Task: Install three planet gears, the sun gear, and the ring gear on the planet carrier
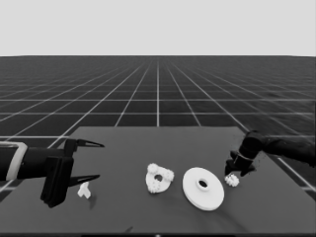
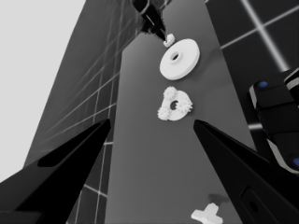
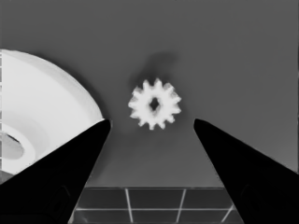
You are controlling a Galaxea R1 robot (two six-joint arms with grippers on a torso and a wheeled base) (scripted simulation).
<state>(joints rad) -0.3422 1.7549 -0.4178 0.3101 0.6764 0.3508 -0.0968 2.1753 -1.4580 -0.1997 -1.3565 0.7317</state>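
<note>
Four small toothed gears show in all: three sit on the smaller round part [image 1: 159, 178], and one loose gear [image 1: 232, 180] lies flat on the tabletop [image 1: 128, 158] directly under the right claw [image 1: 236, 171]. In the right wrist view that gear [image 3: 154, 103] lies between the claw's two spread fingers, just past their tips and touching neither. One larger round part [image 1: 203, 188] lies just beside this claw, between it and the smaller round part, close to the loose gear; I cannot tell whether they touch. One thin white piece [image 1: 84, 190] lies by the lower finger of the left claw [image 1: 100, 160], which waits with fingers spread over the tabletop's left end, well apart from both round parts.
</note>
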